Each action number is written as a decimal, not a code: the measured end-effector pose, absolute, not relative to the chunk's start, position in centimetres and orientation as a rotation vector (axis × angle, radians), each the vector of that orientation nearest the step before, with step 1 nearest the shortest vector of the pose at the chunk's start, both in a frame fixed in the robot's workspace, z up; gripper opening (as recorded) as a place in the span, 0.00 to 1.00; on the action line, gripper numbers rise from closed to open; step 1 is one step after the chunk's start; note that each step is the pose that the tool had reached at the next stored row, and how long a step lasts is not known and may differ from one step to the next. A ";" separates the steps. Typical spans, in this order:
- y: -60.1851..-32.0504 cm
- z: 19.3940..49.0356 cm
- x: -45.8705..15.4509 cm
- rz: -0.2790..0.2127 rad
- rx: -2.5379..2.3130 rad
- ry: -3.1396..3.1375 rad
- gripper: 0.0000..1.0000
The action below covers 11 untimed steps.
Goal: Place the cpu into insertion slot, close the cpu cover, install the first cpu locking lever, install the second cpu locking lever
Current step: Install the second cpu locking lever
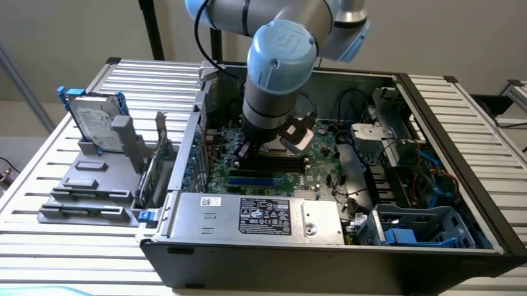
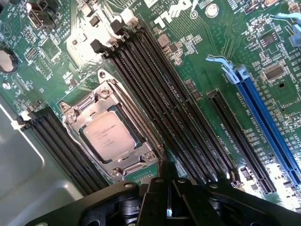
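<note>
Black fingers (image 2: 168, 197) hang over the green board (image 2: 207, 52); they are closed. Nearby, the silvery square cpu (image 2: 109, 135) sits inside the shiny metal cpu cover (image 2: 80, 115).

— So where's this rig set up?

— Looks like a lab or assembly test bench to me. I'm looking at an open desktop PC case (image 1: 346, 246) lying on a slatted metal table (image 1: 49, 185), a hard drive (image 1: 92, 120) propped in grey fixtures (image 1: 86, 197), plain walls behind. My wrist view is all green motherboard (image 2: 202, 56).
</note>
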<state>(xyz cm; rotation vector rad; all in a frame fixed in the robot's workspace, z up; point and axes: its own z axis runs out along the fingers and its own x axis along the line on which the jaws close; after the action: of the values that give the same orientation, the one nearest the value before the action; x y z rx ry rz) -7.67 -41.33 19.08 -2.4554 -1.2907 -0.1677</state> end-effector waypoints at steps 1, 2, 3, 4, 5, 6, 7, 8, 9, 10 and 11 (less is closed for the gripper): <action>-41.3 19.0 -7.7 -0.168 -2.455 -1.291 0.11; -41.3 19.0 -7.7 -0.168 -2.455 -1.291 0.11; -41.2 19.0 -7.7 -0.167 -2.456 -1.292 0.11; -41.2 19.0 -7.7 -0.166 -2.458 -1.293 0.11; -41.2 19.0 -7.7 -0.164 -2.460 -1.295 0.11; -41.2 19.0 -7.7 -0.162 -2.462 -1.296 0.11; -41.2 19.0 -7.7 -0.161 -2.464 -1.298 0.11; -41.2 19.0 -7.7 -0.159 -2.466 -1.299 0.11; -41.2 19.0 -7.7 -0.157 -2.468 -1.301 0.11; -41.2 19.0 -7.7 -0.155 -2.470 -1.302 0.11; -41.2 19.2 -7.7 -0.153 -2.472 -1.304 0.11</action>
<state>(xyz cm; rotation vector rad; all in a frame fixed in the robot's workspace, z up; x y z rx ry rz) -7.70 -41.23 19.15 -2.4715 -1.3039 -0.1534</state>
